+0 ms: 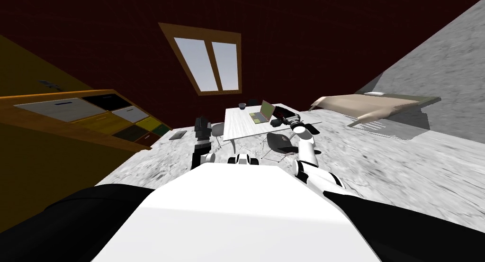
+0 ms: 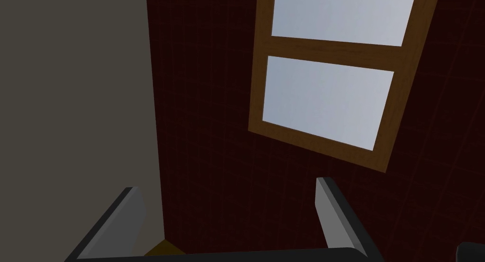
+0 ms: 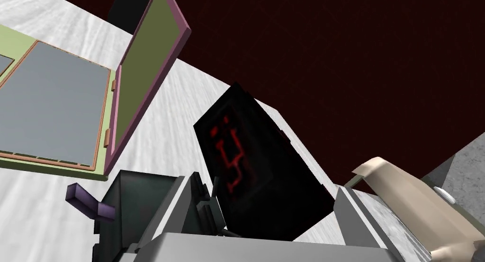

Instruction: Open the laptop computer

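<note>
Laptop point(image 3: 57, 117) sits on the white worktop point(image 1: 237, 129), its lid point(image 3: 147, 79) already raised near upright, with a black box point(image 3: 255, 169) just beside it. Right pincer point(image 3: 263, 185) is spread wide facing that box and grips nothing. Left pincer point(image 2: 227, 183), off to the worktop's left, is likewise spread and empty. Assessment: lid probably light, stiff and smooth, hinge likely delicate. Best purchase is the lid's free edge, mid-width; the base may slide.
</note>
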